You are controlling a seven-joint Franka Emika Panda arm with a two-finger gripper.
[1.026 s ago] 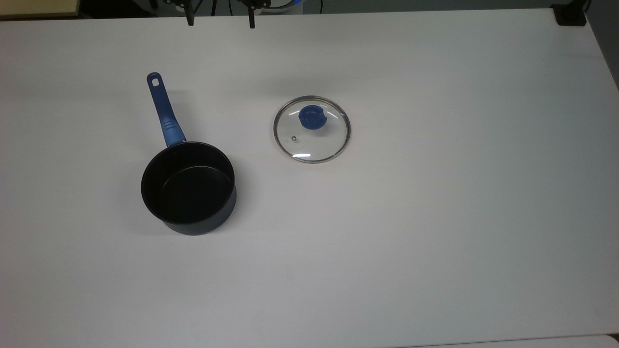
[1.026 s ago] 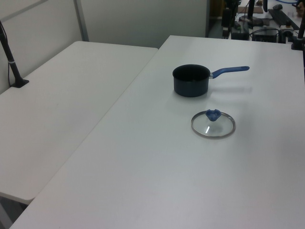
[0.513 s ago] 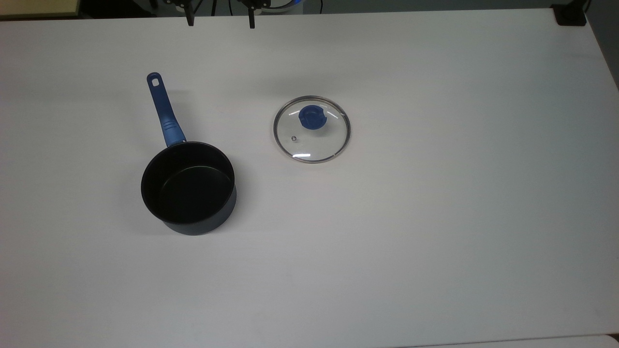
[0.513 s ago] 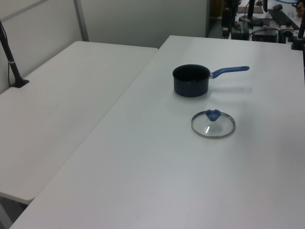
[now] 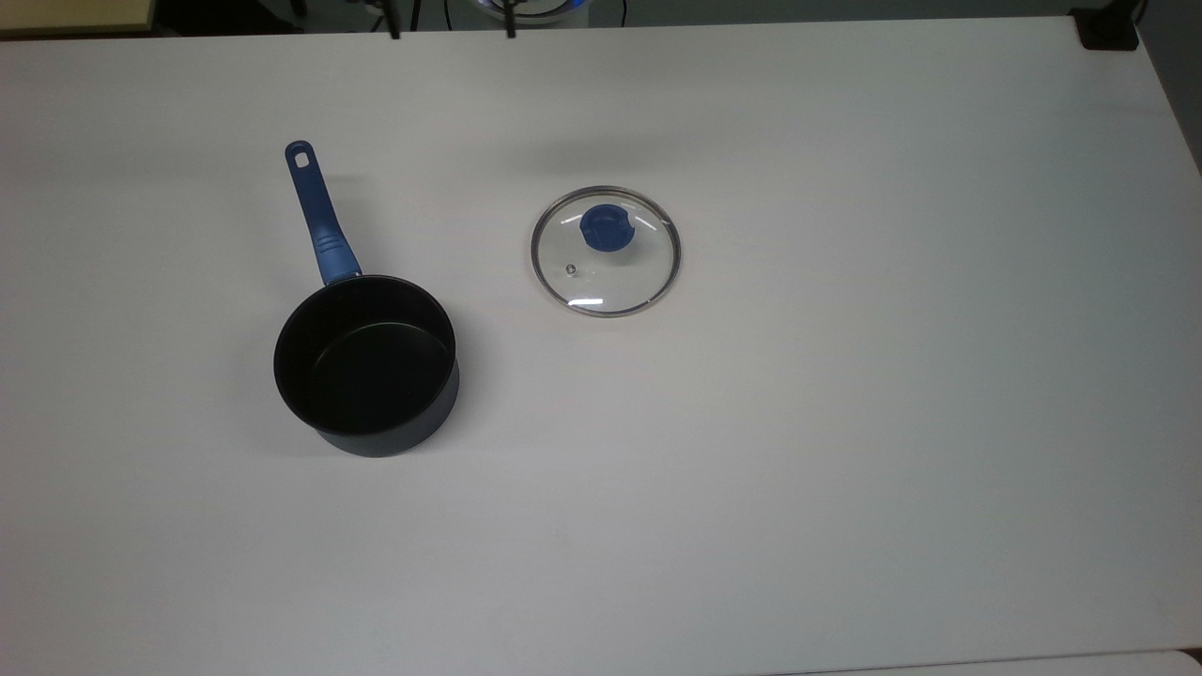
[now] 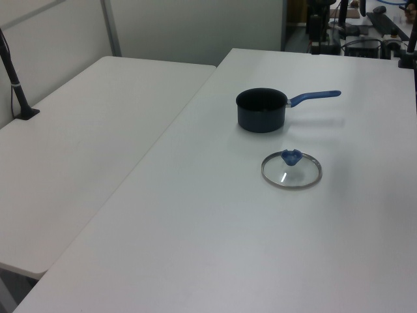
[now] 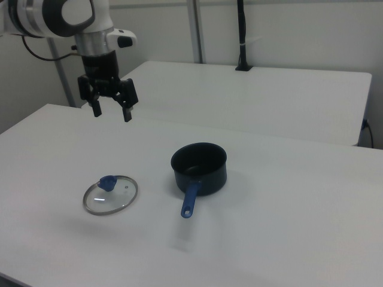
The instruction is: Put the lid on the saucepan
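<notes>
Gripper (image 7: 111, 112): fingers spread, empty, high above worktop (image 5: 845, 422).
Lid (image 5: 606, 251): flat on worktop.
Saucepan (image 5: 366, 364): uncovered, apart from lid.

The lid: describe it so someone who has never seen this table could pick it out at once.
On the white table, find the dark saucepan with the long blue handle. To its right in the top view, apart from it, the lid lies flat: a clear glass disc with a metal rim and a blue knob, see-through where the saucepan is black.
</notes>
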